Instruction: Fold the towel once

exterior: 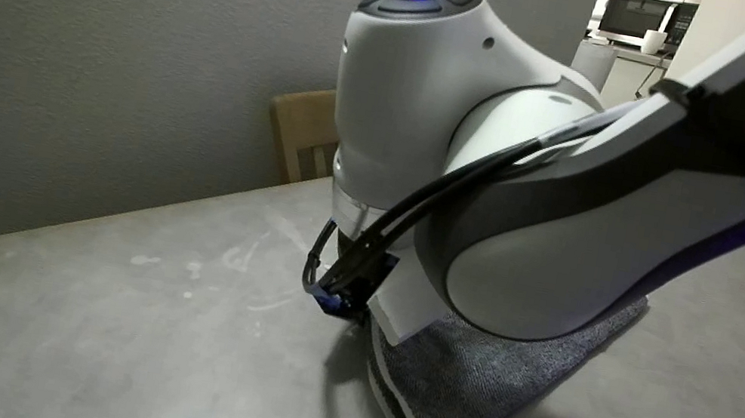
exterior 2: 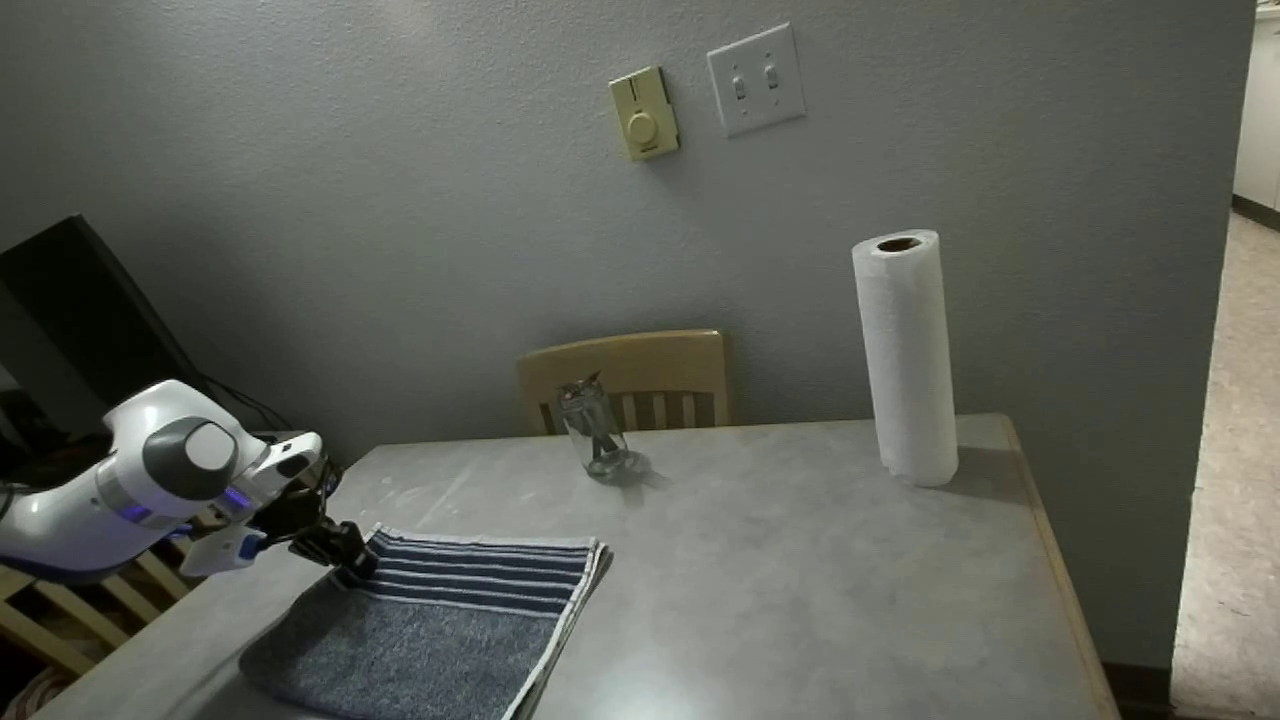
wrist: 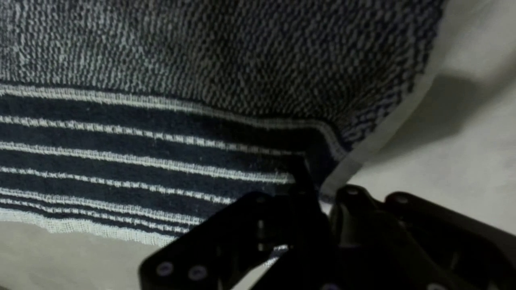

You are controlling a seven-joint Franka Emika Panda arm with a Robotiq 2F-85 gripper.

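- One towel [exterior 2: 430, 635], and there it lies, doubled over on one bench [exterior 2: 800, 580], striped end facing up, pale edges layered along one side.
- One paper roll [exterior 2: 910, 360], bolt upright near a corner of the bench, and one chair back [exterior 2: 640, 365] showing just behind, near the wall [exterior 2: 400, 220].
- Up high, one dial [exterior 2: 645, 115] and, just beside it, one double light switch [exterior 2: 757, 80].
- Now the tool [wrist: 327, 195], a single one: fingers [wrist: 310, 225] nearly together, clamped on the towel at the side of its striped band, pale edge running in between, cloth puckering right there!
- Containers: one clear jar [exterior 2: 594, 425], near the wall-side edge, well apart from the towel, dark pieces [exterior 2: 606, 448] inside, too blurred to count.
- One white mug [exterior: 652, 42], near one microwave [exterior: 636, 16] in an exterior view, its contents hidden.
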